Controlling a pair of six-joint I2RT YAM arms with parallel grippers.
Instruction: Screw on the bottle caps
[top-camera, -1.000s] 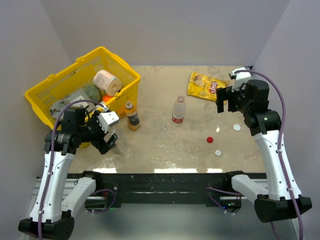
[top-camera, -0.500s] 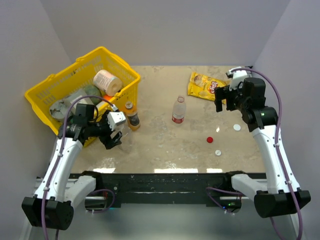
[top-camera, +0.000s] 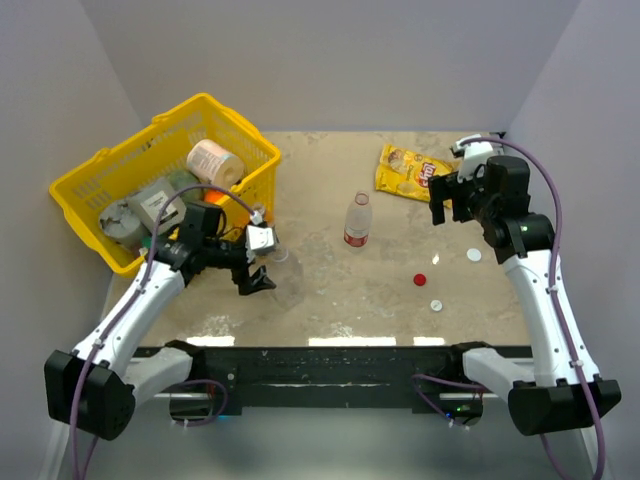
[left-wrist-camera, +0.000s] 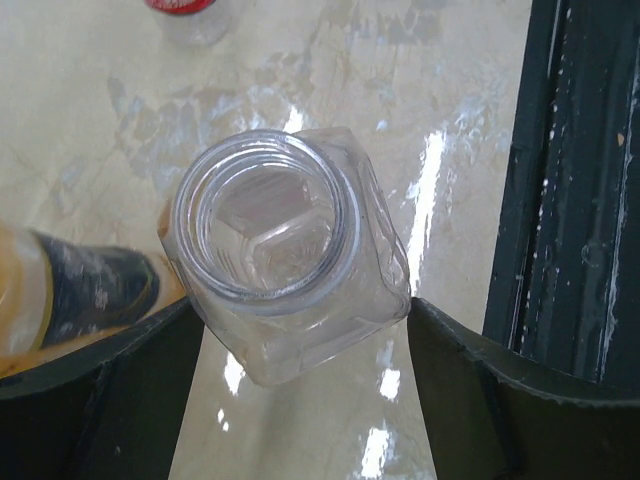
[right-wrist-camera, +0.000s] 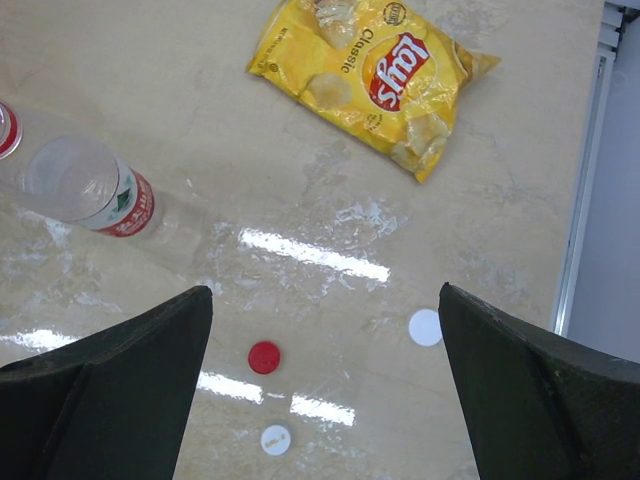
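Toward the right of the table (top-camera: 340, 290), loose and flat: all three bottle caps. Red cap (right-wrist-camera: 264, 357) in the middle, one white cap (right-wrist-camera: 425, 327) off to its right, other white cap (right-wrist-camera: 275, 440) nearer the arms. None picked up, none on a neck.

Right gripper (right-wrist-camera: 325, 292) high above them, jaws wide apart, nothing between.

Red-labelled bottle (right-wrist-camera: 85, 185) upright mid-table, mouth open.

Left gripper (left-wrist-camera: 300, 330) around clear square jar (left-wrist-camera: 285, 255), likewise open-mouthed. Jaws apart, one at each side wall and clamped against it. Orange bottle (left-wrist-camera: 60, 290) just beside the jar, top out of sight.

By the look of it, barely begun: carrying a first container over the table. Left to do: fetching, seating and twisting every cap.
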